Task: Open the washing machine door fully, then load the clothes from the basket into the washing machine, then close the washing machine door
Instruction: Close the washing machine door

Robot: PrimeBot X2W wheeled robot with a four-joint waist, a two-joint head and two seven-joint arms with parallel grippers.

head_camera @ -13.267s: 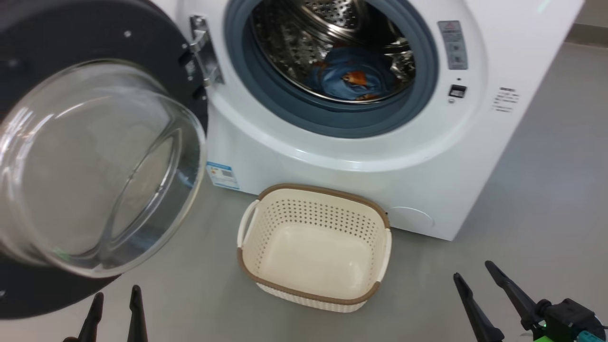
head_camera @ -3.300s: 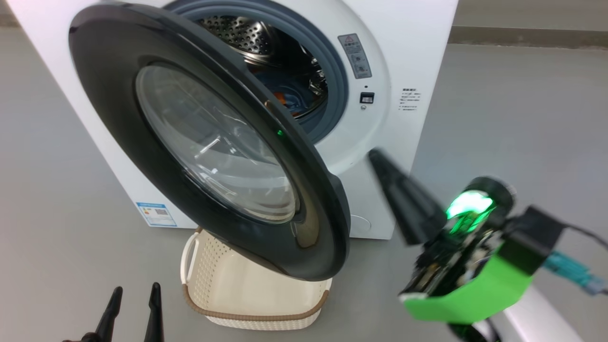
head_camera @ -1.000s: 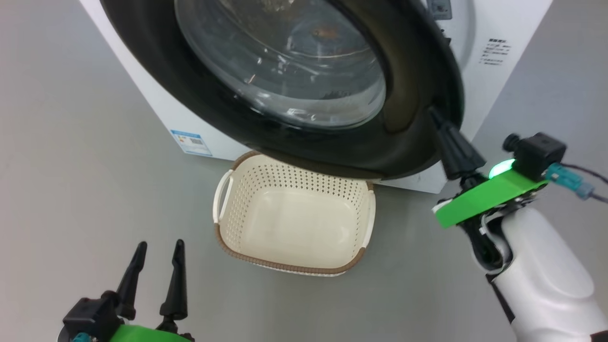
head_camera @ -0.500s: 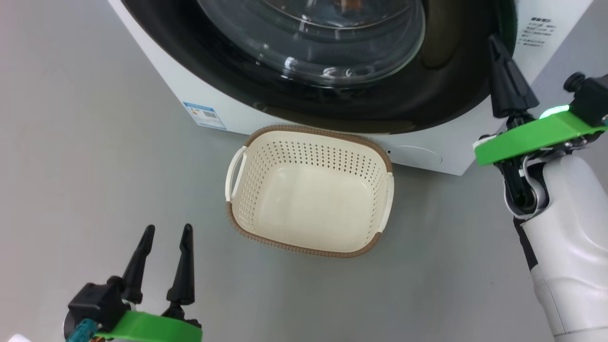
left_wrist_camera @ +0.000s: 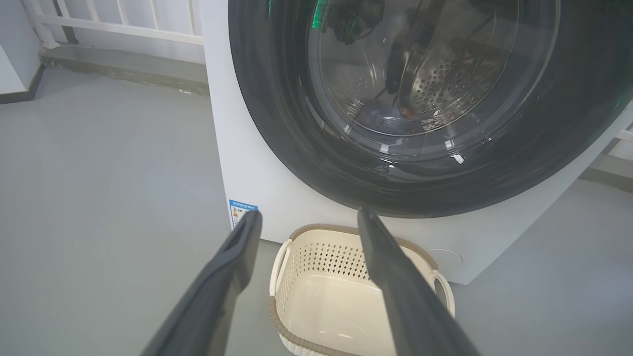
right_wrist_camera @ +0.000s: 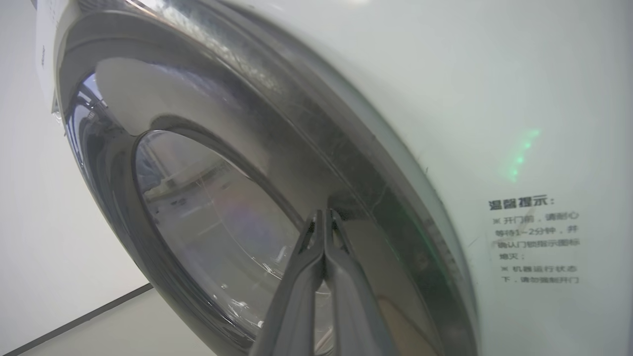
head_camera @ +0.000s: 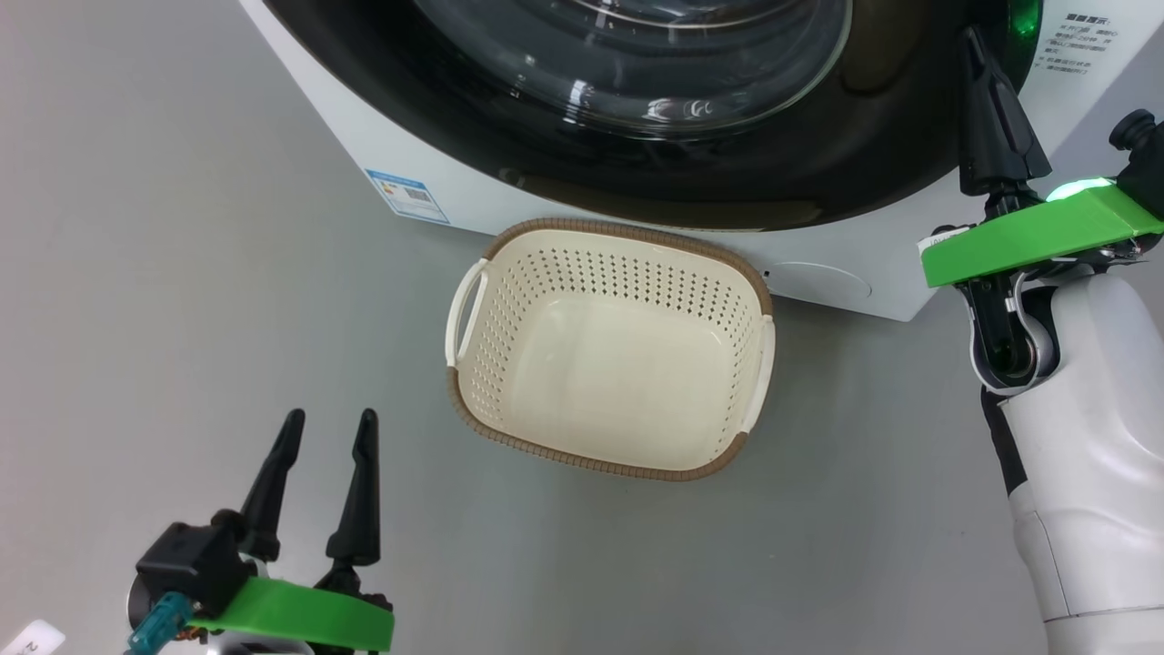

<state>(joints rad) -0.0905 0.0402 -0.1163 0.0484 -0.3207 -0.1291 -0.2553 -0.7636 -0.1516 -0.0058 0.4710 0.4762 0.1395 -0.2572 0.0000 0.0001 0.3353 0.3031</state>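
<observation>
The washing machine (head_camera: 818, 282) stands at the top of the head view. Its door (head_camera: 727, 173), a black rim around bulging glass, lies against the white front (right_wrist_camera: 445, 99). My right gripper (head_camera: 973, 41) is shut with nothing in it, and its tips (right_wrist_camera: 324, 213) touch the door's rim on its right side. Through the glass, the clothes (left_wrist_camera: 390, 116) show dimly as blue and orange fabric inside the drum. The cream basket (head_camera: 627, 273) sits empty on the floor below the door. My left gripper (head_camera: 329, 420) hangs open at the lower left, well short of the basket (left_wrist_camera: 316, 247).
Grey floor (head_camera: 182, 273) surrounds the machine and basket. A blue label sticker (head_camera: 407, 196) sits low on the machine's front. A white railing and a low kerb (left_wrist_camera: 123, 29) run behind the machine on the left. Printed text (right_wrist_camera: 534, 237) marks the front panel beside the door.
The door has swung from wide open to against the machine's front, with my shut right gripper following on its rim. The head camera has shifted. My left gripper stays open.
</observation>
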